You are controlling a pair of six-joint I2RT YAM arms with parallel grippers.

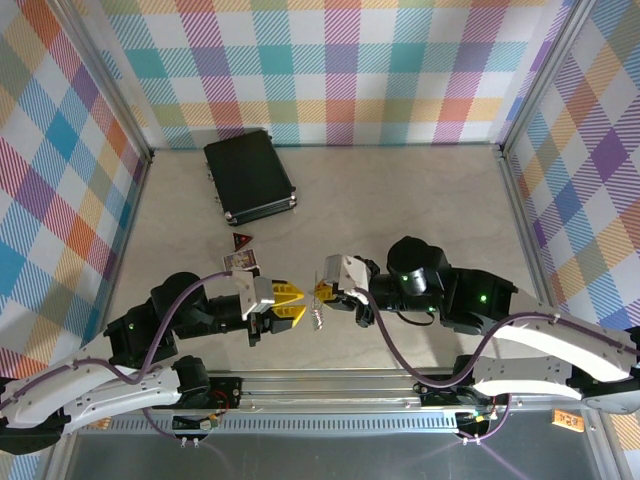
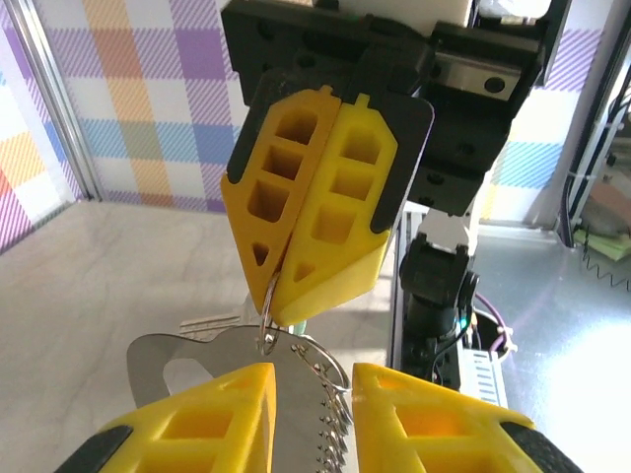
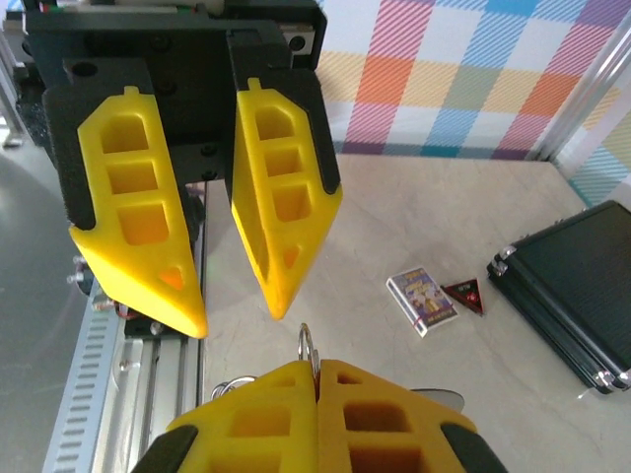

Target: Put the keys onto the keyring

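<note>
Beige bench (image 1: 420, 200), plaid walls; right gripper (image 3: 315, 379) pinched tight on a small ring of the keyring (image 2: 222, 347), hanging between the arms; left gripper (image 3: 235, 317) jaws apart, empty; light, stiff, slippery metal; I'd grip the flat plate.

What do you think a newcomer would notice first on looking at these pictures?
Two yellow-fingered grippers meet tip to tip near the front edge of the table: the right gripper is shut on a small ring of the silver keyring, while the left gripper faces it with jaws open. Farther back lies a black case, below bright plaid walls.
</note>
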